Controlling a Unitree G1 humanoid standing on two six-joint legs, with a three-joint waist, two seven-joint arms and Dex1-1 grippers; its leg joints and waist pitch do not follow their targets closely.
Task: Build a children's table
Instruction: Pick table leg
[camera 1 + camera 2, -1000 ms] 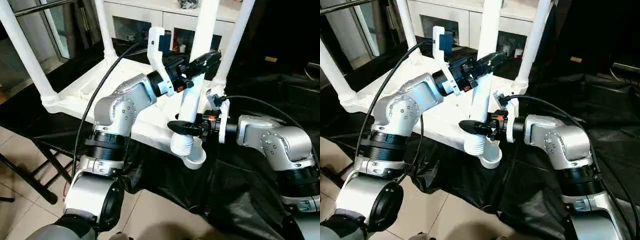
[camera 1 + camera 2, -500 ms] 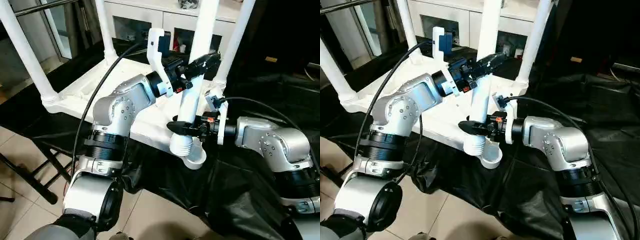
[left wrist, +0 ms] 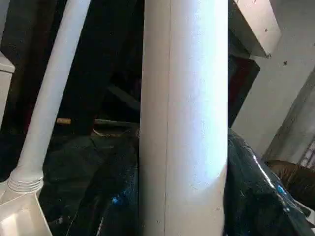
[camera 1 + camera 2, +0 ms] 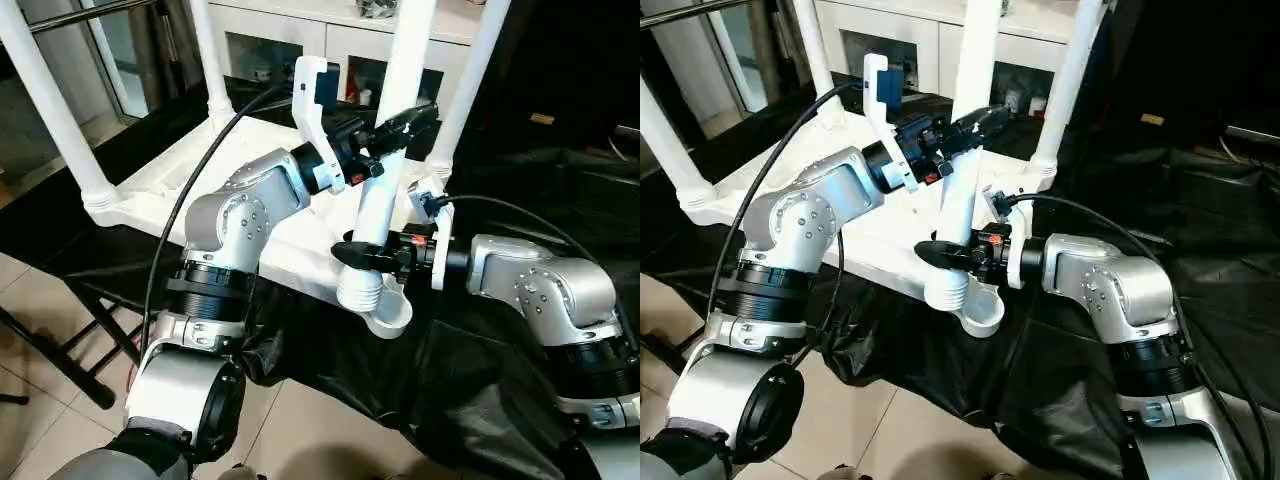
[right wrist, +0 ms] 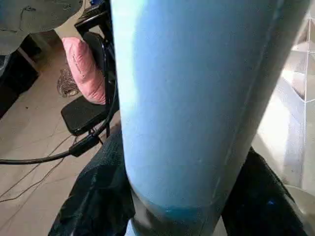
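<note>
The fourth long white tapered plastic leg [image 4: 381, 205] is held upright over the round corner socket [image 4: 385, 312] at six o'clock of the upturned white ribbed tabletop [image 4: 180, 180]. It is clasped high by the left gripper [image 4: 395, 128] and low by the right gripper [image 4: 358, 254]. The threaded end should be kept plumb while twisted home. Since the earlier frame, the right grip has been narrowed slightly.

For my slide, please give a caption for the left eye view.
Both grippers, left and right, hold the fourth leg at the upturned tabletop's near corner socket.
</note>
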